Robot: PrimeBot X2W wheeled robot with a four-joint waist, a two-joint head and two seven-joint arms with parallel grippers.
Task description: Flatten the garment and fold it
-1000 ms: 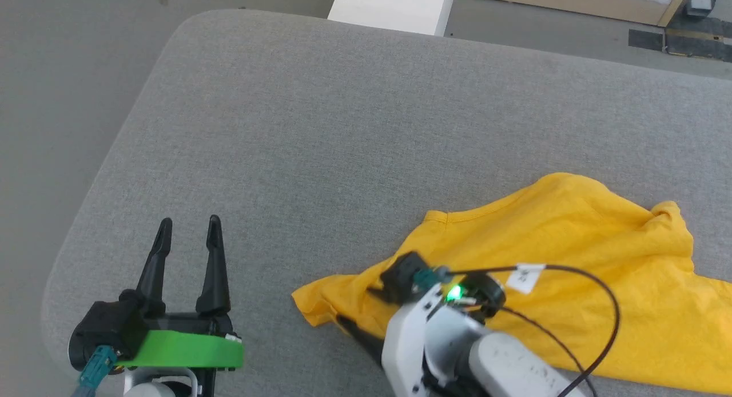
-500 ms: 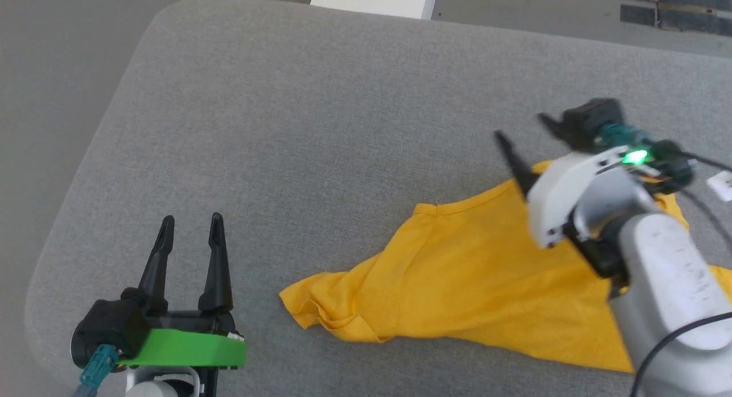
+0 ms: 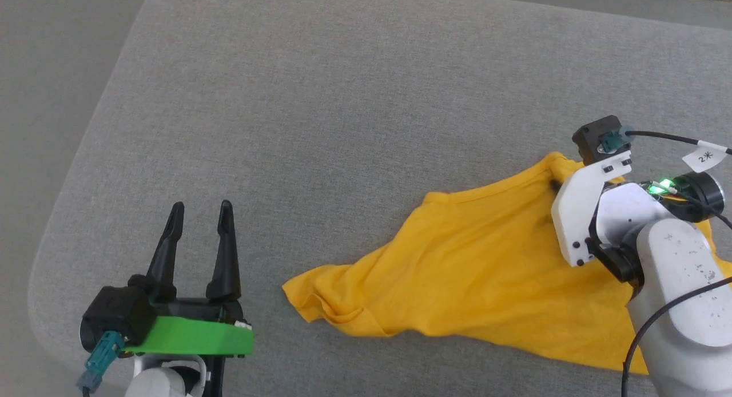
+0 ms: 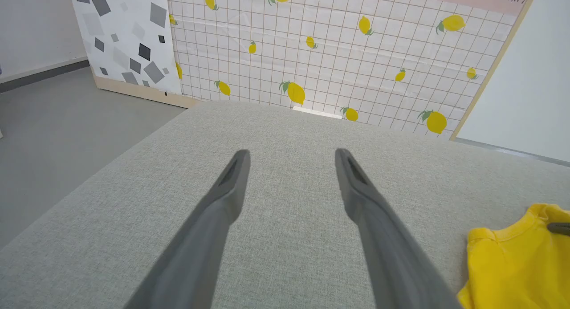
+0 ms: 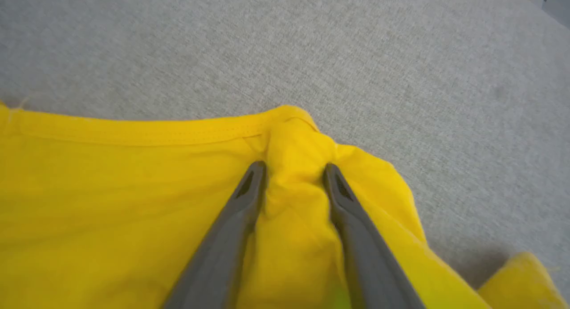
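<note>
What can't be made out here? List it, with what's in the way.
- Head view: the T-shirt has its right part covered by the right arm and cut off by the frame edge.
- Left wrist view: the T-shirt is cut off by the right edge.
- Right wrist view: the right gripper straddles a bunched fold; whether it is pinched is unclear.
- T-shirt underside: hidden against the grey surface.

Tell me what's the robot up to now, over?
Left tool open, idle over the grey pad. Right tool astride a bunched edge fold of the shirt, grip unclear. Shirt rumpled, unfolded. Nothing in the way.
</note>
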